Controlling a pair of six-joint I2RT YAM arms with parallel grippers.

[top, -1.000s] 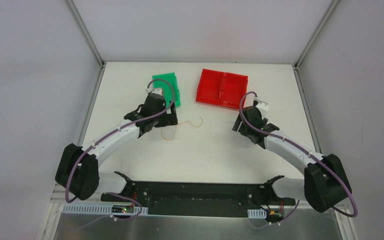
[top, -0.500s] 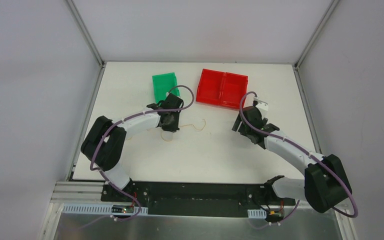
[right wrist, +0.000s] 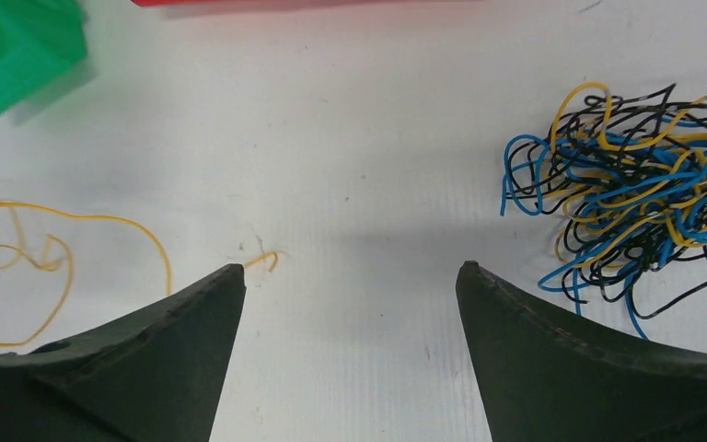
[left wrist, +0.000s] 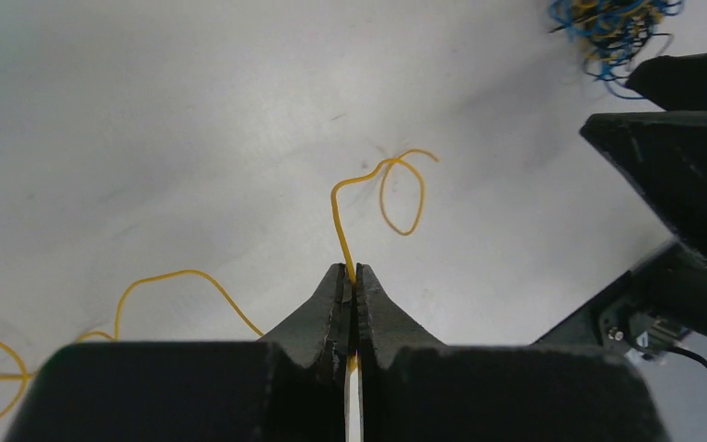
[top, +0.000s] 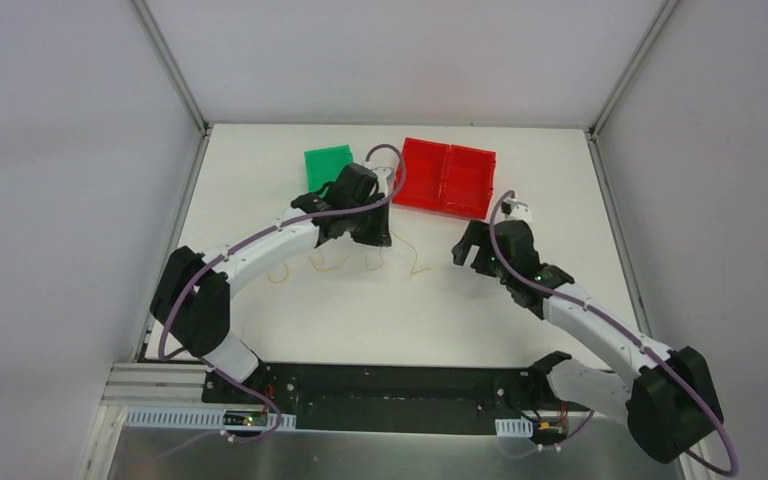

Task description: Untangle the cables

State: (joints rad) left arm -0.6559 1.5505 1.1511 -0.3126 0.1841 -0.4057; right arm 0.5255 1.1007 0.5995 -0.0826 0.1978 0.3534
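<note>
Between tight-pressed left tool (left wrist: 351,274) jaws, yellow cable (left wrist: 339,230).

Open counter (top: 400,320): near central half. Obstructions: green bin (top: 326,162), red bin (top: 445,177) at far side; cable knot (right wrist: 631,198) right of right hand (right wrist: 350,276); loose yellow strands (right wrist: 74,239) left of it.

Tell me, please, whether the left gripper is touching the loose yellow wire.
Touching. The left wrist view shows the left gripper with its jaws shut on the yellow wire, which runs out from between their tips.
</note>
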